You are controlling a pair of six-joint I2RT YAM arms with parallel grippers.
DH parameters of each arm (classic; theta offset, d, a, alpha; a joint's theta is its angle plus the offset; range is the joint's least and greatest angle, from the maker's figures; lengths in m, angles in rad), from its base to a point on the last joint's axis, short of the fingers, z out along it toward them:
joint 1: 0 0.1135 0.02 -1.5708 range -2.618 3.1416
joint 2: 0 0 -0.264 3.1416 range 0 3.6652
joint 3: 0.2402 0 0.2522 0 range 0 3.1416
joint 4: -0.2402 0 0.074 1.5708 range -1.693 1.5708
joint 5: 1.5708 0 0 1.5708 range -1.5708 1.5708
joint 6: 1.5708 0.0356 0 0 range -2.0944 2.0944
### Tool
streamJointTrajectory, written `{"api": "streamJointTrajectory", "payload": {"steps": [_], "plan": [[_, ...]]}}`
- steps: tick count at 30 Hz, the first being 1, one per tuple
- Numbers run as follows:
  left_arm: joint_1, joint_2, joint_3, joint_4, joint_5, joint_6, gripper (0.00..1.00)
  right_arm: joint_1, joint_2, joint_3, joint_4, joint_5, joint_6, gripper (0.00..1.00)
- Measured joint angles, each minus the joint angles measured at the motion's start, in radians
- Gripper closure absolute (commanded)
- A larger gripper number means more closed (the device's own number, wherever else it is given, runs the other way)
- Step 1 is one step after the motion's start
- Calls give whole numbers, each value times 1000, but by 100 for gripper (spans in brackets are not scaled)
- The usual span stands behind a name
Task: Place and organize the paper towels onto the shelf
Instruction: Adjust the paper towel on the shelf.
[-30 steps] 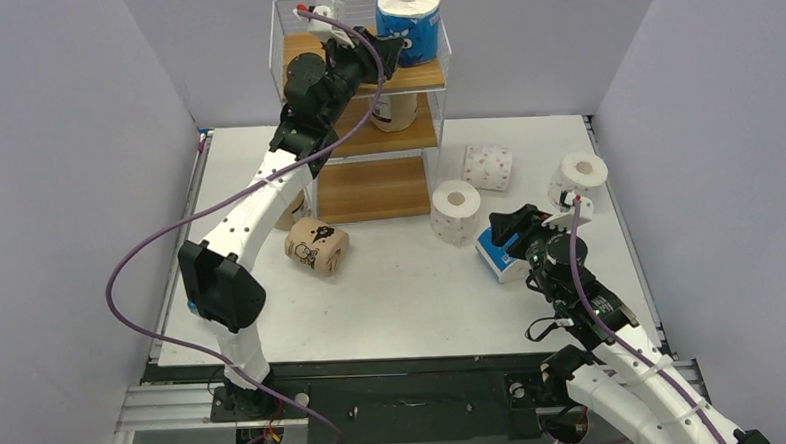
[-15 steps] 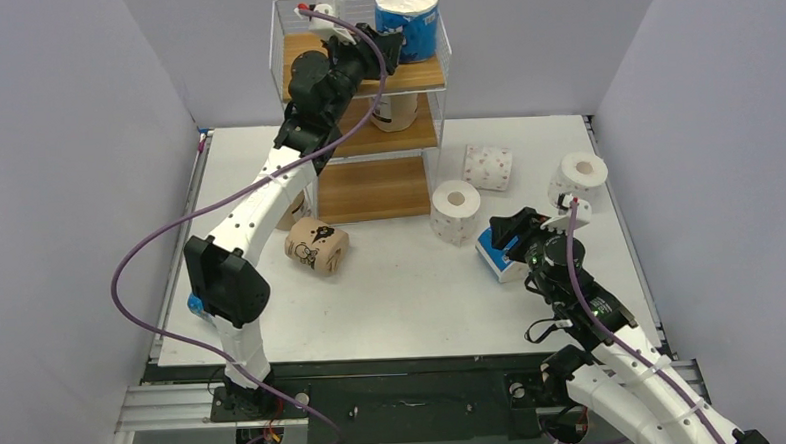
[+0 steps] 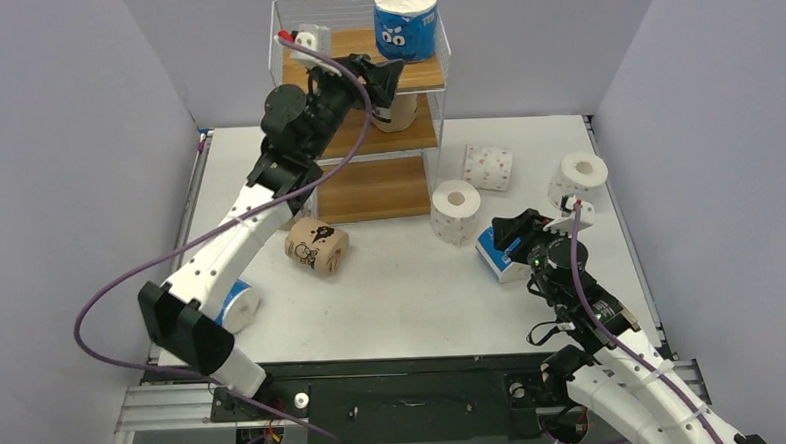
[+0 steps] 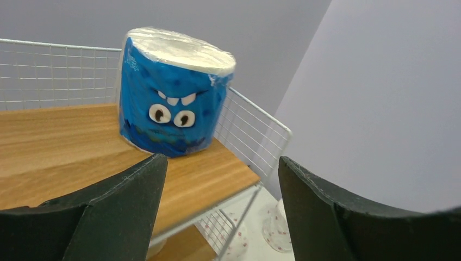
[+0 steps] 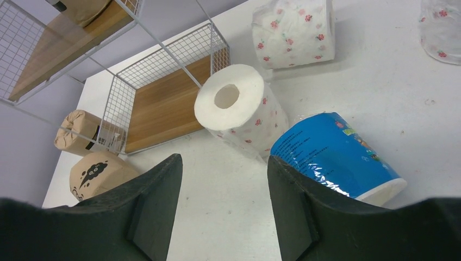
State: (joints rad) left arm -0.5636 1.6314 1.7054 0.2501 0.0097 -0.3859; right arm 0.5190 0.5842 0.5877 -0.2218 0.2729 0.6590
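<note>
The left end effector (image 3: 391, 80) hangs at the front of the shelf (image 3: 368, 188), level with its top board. Its fingers (image 4: 130, 190) are spread wide with nothing between them and nothing touching them. Beyond them a blue-wrapped roll (image 3: 406, 21) with an angry cartoon face stands upright on the top board, in the right rear corner against the wire frame.

The right end effector (image 3: 507, 233) is well above the bench (image 3: 403, 302). It is moderately parted and also grips nothing. A second blue roll (image 5: 337, 157) lies on its side below the right finger; whether the two touch cannot be told. A white floral roll (image 5: 239, 111) stands ahead of the gap. A tan roll (image 3: 317, 245) with a dark print lies on the bench in front of the shelf.
</note>
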Motion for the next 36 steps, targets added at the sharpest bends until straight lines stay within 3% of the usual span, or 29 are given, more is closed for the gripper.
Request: {"api": "streamJointTrajectory", "payload": {"steps": [3, 8, 11, 15, 19, 21, 26, 36], "plan": [[-31, -149, -137, 27, -29, 18, 35, 0, -11, -8, -5, 0, 0, 45], [-117, -359, -336, 69, -90, 62, 54, 0, -15, -14, -11, 0, 0, 46], [-167, -418, -449, 108, -143, 92, 56, 0, -15, -22, -11, 0, 1, 46], [-195, -390, -569, 159, -199, 114, 49, 0, -15, -38, -13, 0, 1, 47], [-209, -302, -676, 238, -238, 143, 28, 0, -15, -40, -14, 0, 1, 47], [-213, -252, -711, 286, -253, 167, 23, 0, -15, -40, -15, 0, 1, 47], [-213, -146, -745, 441, -293, 220, 20, 0, -17, -40, -16, 0, 1, 47], [-160, 4, -739, 726, -326, 217, 27, 0, -18, -40, -16, 0, 1, 47]]}}
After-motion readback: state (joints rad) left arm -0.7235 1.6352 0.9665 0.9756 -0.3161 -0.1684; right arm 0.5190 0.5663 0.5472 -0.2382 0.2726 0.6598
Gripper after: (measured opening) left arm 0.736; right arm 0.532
